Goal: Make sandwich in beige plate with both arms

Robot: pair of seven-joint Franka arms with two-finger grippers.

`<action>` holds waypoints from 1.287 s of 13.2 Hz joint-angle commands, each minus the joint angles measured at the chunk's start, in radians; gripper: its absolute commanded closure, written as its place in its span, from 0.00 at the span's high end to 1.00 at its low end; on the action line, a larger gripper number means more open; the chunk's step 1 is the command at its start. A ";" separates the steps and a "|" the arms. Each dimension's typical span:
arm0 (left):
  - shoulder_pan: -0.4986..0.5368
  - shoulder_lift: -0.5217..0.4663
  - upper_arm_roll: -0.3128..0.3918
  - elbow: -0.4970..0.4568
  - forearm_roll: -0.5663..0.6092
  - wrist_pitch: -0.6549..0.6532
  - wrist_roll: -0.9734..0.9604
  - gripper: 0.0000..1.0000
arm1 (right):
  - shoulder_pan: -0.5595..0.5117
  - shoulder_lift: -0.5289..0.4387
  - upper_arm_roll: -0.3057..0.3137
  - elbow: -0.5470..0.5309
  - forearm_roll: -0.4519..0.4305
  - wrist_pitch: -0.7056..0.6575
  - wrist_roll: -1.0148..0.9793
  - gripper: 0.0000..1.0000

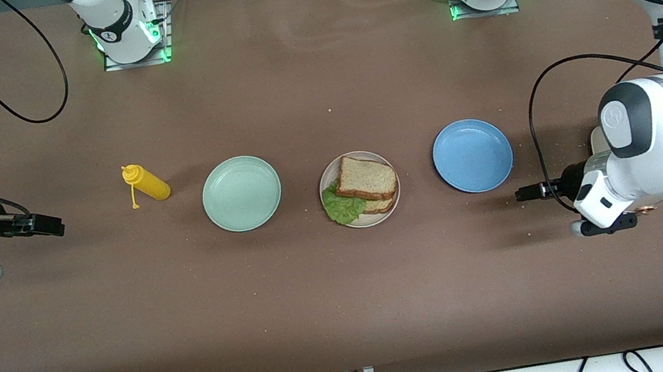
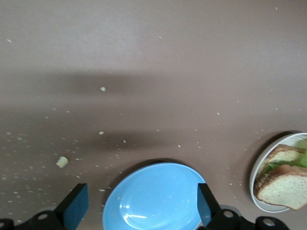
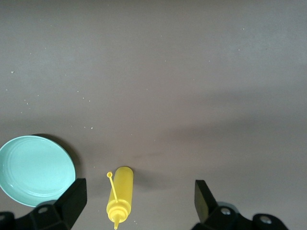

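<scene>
The sandwich (image 1: 365, 179), two brown speckled toast slices with a green lettuce leaf (image 1: 343, 205) sticking out between them, lies in the beige plate (image 1: 372, 220) at the table's middle. It also shows in the left wrist view (image 2: 283, 184) in the beige plate (image 2: 253, 175). My left gripper (image 1: 525, 194) is open and empty, well above the table beside the blue plate (image 1: 472, 155), toward the left arm's end; its own view (image 2: 142, 207) shows the fingers wide apart. My right gripper (image 1: 52, 226) is open and empty over the table beside the yellow bottle (image 1: 146, 182), toward the right arm's end; its own view (image 3: 139, 197) shows the same.
The mint-green plate (image 1: 242, 193) stands empty between the bottle and the beige plate; it shows in the right wrist view (image 3: 36, 170) with the lying bottle (image 3: 121, 191). The blue plate (image 2: 153, 196) is empty. Crumbs (image 2: 62, 161) dot the table near it.
</scene>
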 commanded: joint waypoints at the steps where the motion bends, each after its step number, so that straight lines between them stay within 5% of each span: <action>1: 0.051 -0.001 -0.003 0.035 0.036 -0.021 0.004 1.00 | 0.000 -0.014 0.003 -0.014 -0.016 0.008 -0.004 0.99; 5: 0.115 -0.035 -0.003 0.038 0.044 -0.044 0.009 1.00 | 0.000 -0.014 0.003 -0.015 -0.013 0.008 -0.004 0.99; 9: 0.099 -0.081 -0.015 0.038 0.282 -0.046 0.001 1.00 | 0.000 -0.014 0.003 -0.015 -0.013 0.007 -0.004 0.99; 17: 0.099 -0.283 -0.017 -0.046 0.311 -0.187 0.022 1.00 | 0.000 -0.014 0.003 -0.015 -0.011 0.007 -0.004 0.99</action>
